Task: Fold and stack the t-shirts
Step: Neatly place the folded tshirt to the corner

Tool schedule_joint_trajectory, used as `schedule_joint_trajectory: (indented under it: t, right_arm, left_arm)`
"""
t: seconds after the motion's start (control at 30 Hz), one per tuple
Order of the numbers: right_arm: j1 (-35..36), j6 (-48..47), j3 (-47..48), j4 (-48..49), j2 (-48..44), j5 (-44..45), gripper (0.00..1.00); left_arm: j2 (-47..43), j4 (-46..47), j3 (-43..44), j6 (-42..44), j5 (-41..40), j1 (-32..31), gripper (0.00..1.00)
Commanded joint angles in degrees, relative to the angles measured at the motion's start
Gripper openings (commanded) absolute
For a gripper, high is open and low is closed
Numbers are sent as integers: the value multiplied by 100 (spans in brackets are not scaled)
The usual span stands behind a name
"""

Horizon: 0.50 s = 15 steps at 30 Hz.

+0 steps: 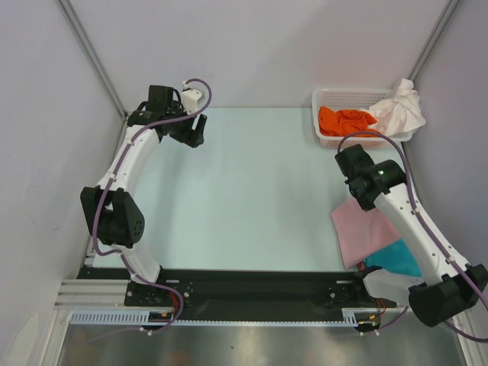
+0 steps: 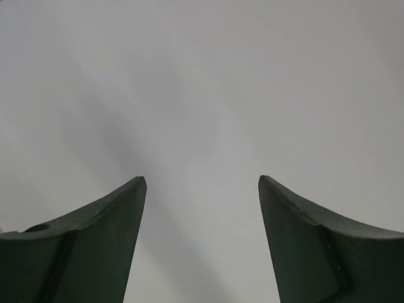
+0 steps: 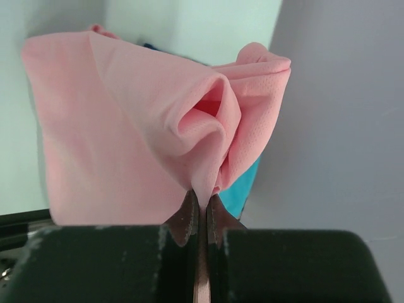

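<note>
A light pink t-shirt [image 1: 364, 229] lies folded at the right of the table on top of a teal t-shirt [image 1: 398, 258]. My right gripper [image 3: 200, 201] is shut on a bunched edge of the pink t-shirt [image 3: 126, 126] and lifts it; teal cloth [image 3: 243, 189] shows under it. An orange t-shirt [image 1: 343, 120] lies crumpled in the white basket [image 1: 329, 140] and a white t-shirt [image 1: 400, 110] hangs over its right rim. My left gripper [image 1: 191, 136] is open and empty at the far left, and in its wrist view the gripper [image 2: 202, 183] faces only plain grey surface.
The basket stands at the far right corner by the wall. Grey walls close in the table on the left, back and right. The black rail with the arm bases [image 1: 252, 293] runs along the near edge.
</note>
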Motion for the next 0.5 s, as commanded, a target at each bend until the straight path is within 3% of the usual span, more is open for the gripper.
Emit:
schedule_joint_trajectory:
  t: [0.0,0.17,0.47]
  right_arm:
    - [-129,-552,481,-1079,-543,602,0]
    - [-445,-1149,571,-1087,-940,241,0]
    - [-999,-2476,-640,-482,-1396,899,0]
  left_arm:
    - [39,91,272,90,170,67,77]
    - [74,126,220,108,30,85,77]
    - [100,170,202,117,56,146,77]
